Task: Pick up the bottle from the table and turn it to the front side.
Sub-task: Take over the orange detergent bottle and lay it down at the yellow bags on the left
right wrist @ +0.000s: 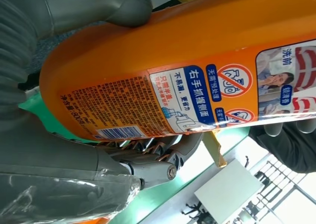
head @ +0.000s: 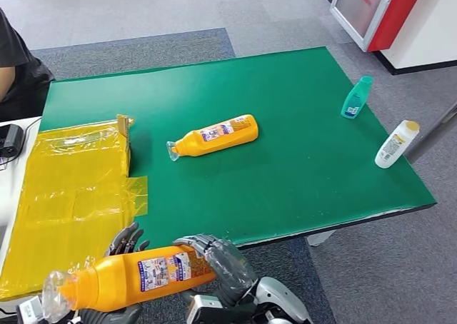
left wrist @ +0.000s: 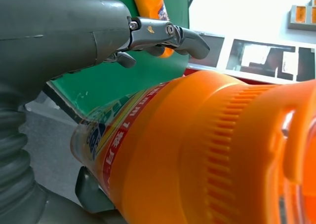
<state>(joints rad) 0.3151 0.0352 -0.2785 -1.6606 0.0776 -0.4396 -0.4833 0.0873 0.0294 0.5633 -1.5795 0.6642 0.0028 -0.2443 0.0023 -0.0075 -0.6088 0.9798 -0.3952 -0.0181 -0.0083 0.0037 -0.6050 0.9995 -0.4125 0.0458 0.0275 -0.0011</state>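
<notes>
Two hands share one orange bottle (head: 129, 275) at 6 o'clock in the head view, lifted off the green table (head: 302, 174) and held lying sideways just short of its near edge. The right hand (head: 223, 260) wraps the base end, its dark fingers (right wrist: 156, 152) curled under the printed label; the left hand (head: 125, 240) grips nearer the neck, beside the ribbed shoulder and clear cap (head: 53, 293), with some fingers showing above the body. A back-panel label of small print and warning icons faces up, so the turn looks unfinished.

Doing this step well likely means rolling the bottle about its long axis while one hand keeps a firm hold and the other regrips. The glossy plastic and slick label film could slip, and the tapering neck gives less to hold than the broad base.

A second orange bottle (head: 214, 136) lies at the table's centre, cap toward 9 o'clock. A teal bottle (head: 357, 97) and a white bottle with a yellow cap (head: 397, 143) stand near the 3 o'clock edge. Crinkled yellow plastic sheeting (head: 64, 188) covers the 9 o'clock side, with a person's dark sleeve (head: 16, 60) at 10 o'clock.
</notes>
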